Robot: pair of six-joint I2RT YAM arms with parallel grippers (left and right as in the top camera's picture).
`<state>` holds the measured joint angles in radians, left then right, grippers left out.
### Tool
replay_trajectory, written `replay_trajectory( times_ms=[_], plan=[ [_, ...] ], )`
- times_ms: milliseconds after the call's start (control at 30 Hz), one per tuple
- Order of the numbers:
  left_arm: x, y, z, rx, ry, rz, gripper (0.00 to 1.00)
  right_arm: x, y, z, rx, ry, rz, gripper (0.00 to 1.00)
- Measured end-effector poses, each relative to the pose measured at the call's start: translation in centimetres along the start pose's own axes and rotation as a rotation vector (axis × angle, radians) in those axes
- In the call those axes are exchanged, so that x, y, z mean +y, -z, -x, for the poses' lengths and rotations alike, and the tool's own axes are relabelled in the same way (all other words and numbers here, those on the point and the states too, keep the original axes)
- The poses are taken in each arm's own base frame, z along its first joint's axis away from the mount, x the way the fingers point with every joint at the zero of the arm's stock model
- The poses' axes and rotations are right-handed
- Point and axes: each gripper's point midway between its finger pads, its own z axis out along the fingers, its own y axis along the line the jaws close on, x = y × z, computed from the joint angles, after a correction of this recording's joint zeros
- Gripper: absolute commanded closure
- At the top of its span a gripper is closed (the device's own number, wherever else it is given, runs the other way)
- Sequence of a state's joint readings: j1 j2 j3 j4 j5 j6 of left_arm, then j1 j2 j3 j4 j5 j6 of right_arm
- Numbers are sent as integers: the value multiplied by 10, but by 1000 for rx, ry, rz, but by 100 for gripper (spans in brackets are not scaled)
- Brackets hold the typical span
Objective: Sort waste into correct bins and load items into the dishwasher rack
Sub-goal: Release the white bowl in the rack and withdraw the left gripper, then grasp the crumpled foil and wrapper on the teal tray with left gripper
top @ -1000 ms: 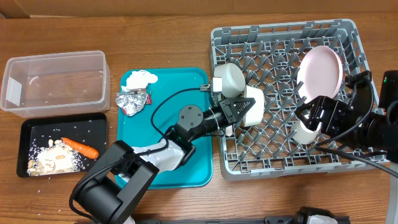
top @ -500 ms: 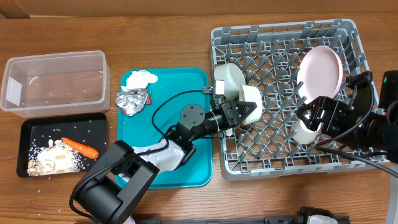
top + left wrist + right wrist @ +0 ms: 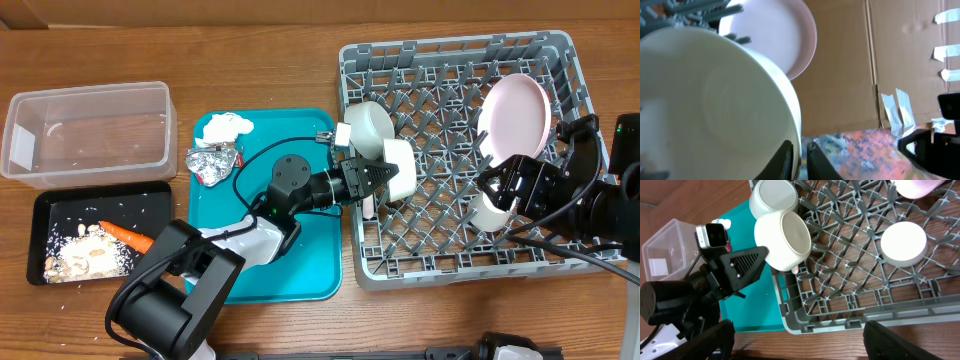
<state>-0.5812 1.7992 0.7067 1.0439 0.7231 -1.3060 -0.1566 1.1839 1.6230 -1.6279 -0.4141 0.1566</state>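
Plainly, the rack [image 3: 440,272] is the largest thing and fills the right side of the table [image 3: 260,60]. Just left of it lies the teal tray [image 3: 300,260]. At the far left sits the tub [image 3: 100,135], and the black tray [image 3: 150,212] lies just near of it. The plate [image 3: 515,115] stands on edge in the rack's far right part.

The left gripper [image 3: 800,160] reaches across the teal tray to the rack's left edge. Its fingers [image 3: 786,160] stand a narrow slit apart at the rim of the near bowl [image 3: 397,170], and whether they pinch that rim cannot be told. That bowl lies on its side in the rack, mouth to the left, just beside the far bowl [image 3: 367,125].

The right gripper [image 3: 799,327] hangs over the rack's near right part, fingers spread wide with nothing between them. Under it the cup [image 3: 903,242] sits base up on the rack floor.

At the teal tray's far left lie the napkin [image 3: 228,127] and, just near of it, the foil [image 3: 213,162]. The carrot [image 3: 128,237] lies in the black tray at the edge of the scraps [image 3: 85,255].
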Motion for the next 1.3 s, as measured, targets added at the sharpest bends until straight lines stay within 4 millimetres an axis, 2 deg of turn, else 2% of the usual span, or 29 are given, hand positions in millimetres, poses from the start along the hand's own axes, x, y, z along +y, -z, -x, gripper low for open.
replay_trajectory(
  times_ms=[200, 233, 300, 333, 367, 500, 667, 867, 1000, 1067, 1233, 1300],
  plan=[
    [22, 7, -12, 87, 46, 70, 79, -2, 0, -1, 3, -2, -12, 14],
    [28, 10, -14, 102, 56, 87, 73, -2, 0, -1, 3, -2, -12, 14],
    [38, 15, -16, 122, 73, 119, 47, -2, 0, -1, 3, -2, -13, 14],
    [42, 18, -16, 127, 79, 129, 2, -2, 0, -1, 3, -2, -14, 14],
    [44, 20, -15, 130, 77, 135, 0, -3, 0, -1, 3, -2, -14, 14],
    [29, 31, -6, 130, 54, 122, 0, -3, 0, -1, 3, -3, -15, 14],
    [35, 60, 1, 100, 95, 235, 0, -3, 0, 0, 0, -2, -15, 13],
    [54, 124, -4, 18, 153, 505, 0, -3, 0, 0, -1, -1, -15, 13],
    [64, 171, -3, -63, 106, 703, 0, -2, 0, 1, -4, 1, -14, 13],
    [58, 187, 9, -122, 17, 745, 0, -2, 0, 2, -10, 3, -13, 13],
    [22, 202, 47, -266, -237, 727, 0, -1, 0, 6, -26, 11, -8, 13],
    [20, 210, 54, -296, -278, 768, 0, -1, 0, 8, -31, 14, -8, 12]
  ],
)
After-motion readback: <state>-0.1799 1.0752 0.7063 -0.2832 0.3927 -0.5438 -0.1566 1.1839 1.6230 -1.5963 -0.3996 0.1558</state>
